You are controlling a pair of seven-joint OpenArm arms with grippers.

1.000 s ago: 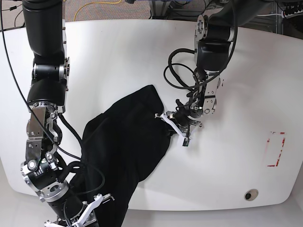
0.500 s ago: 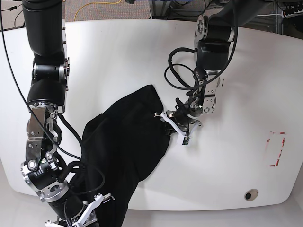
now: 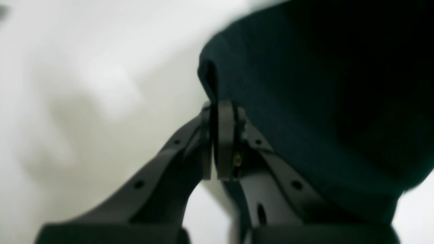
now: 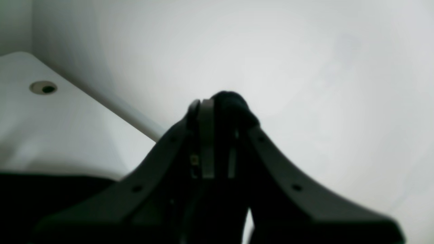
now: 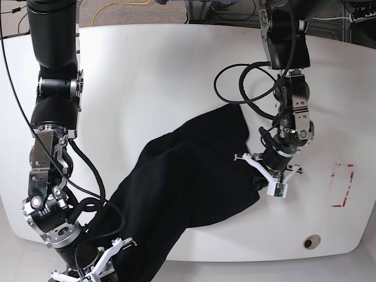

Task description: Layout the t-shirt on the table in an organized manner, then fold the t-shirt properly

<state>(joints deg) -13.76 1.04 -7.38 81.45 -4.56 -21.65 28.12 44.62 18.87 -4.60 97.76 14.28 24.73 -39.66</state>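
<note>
The black t-shirt [image 5: 188, 182] lies crumpled in a diagonal band across the white table [image 5: 164, 76], from the front left edge toward the middle right. My left gripper [image 5: 257, 170] is shut on the shirt's right edge. In the left wrist view the closed fingertips [image 3: 220, 135] pinch a fold of the dark cloth [image 3: 305, 84]. My right gripper [image 5: 97, 267] is high above the front left edge, holding the shirt up. In the right wrist view it [image 4: 217, 108] is shut on a bunch of black cloth [image 4: 230, 100].
A red tape rectangle [image 5: 342, 185] is at the table's right side, with a round grommet hole [image 5: 311, 241] near the front right corner. The same grommet hole [image 4: 43, 87] shows in the right wrist view. Black cables [image 5: 247, 88] loop beside the left arm.
My left gripper has moved to the right and a little toward the front, dragging the shirt's edge with it. The shirt is now stretched wider across the table. My right gripper has kept its hold.
</note>
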